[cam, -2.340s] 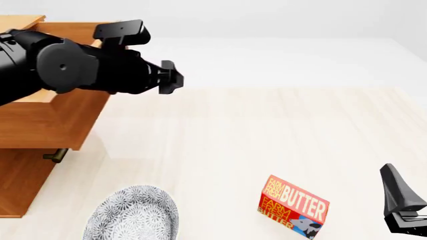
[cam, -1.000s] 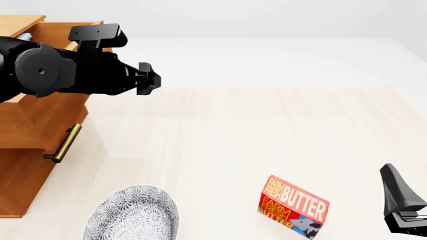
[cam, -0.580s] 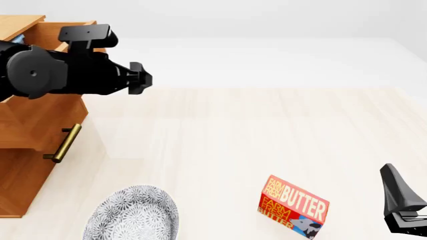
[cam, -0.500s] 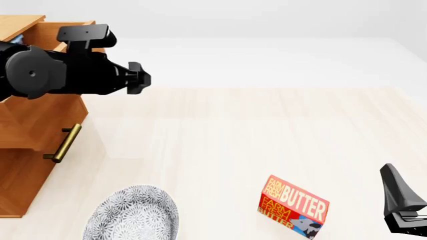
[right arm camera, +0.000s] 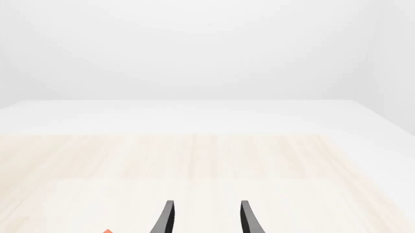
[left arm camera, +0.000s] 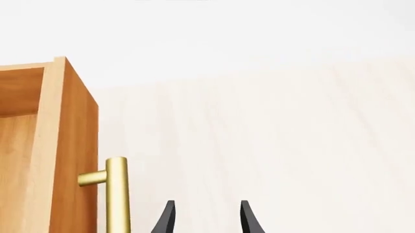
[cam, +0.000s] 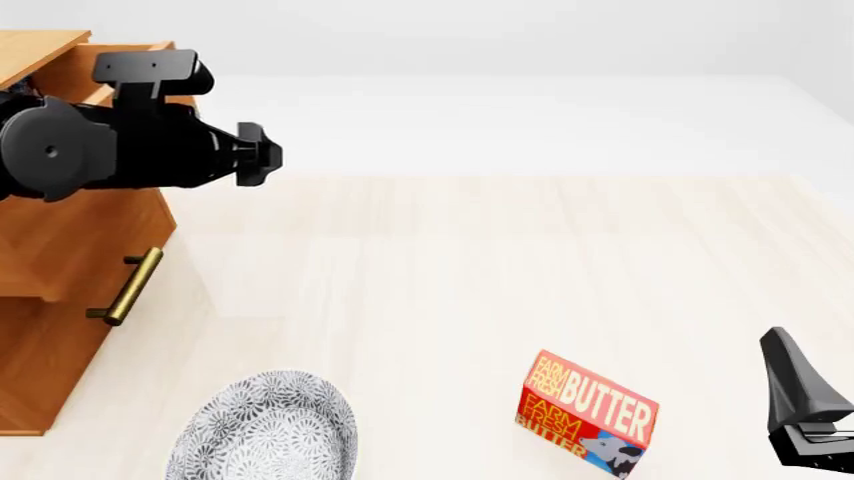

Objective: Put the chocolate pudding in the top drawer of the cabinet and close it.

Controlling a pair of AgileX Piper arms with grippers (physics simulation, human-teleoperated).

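The orange-brown cabinet (cam: 51,370) stands at the far left. Its top drawer (cam: 80,245) is partly pulled out, and my left arm covers its upper part. The chocolate pudding is hidden. My left gripper (cam: 258,158) hovers just right of the drawer front. In the left wrist view the left gripper (left arm camera: 206,219) is open and empty, beside the drawer front (left arm camera: 73,155) and its brass handle (left arm camera: 116,194). My right gripper (cam: 801,412) rests at the near right edge, and in its wrist view the right gripper (right arm camera: 206,219) is open and holds nothing.
A red "BUTTER" box (cam: 587,412) lies on the near table right of centre. A grey patterned plate (cam: 267,432) sits near the front left. The lower drawer's brass handle (cam: 128,286) sticks out below the top drawer.
My left arm has moved left, and the top drawer has slid further into the cabinet, uncovering the lower handle. The right arm, butter box and plate have stayed put.
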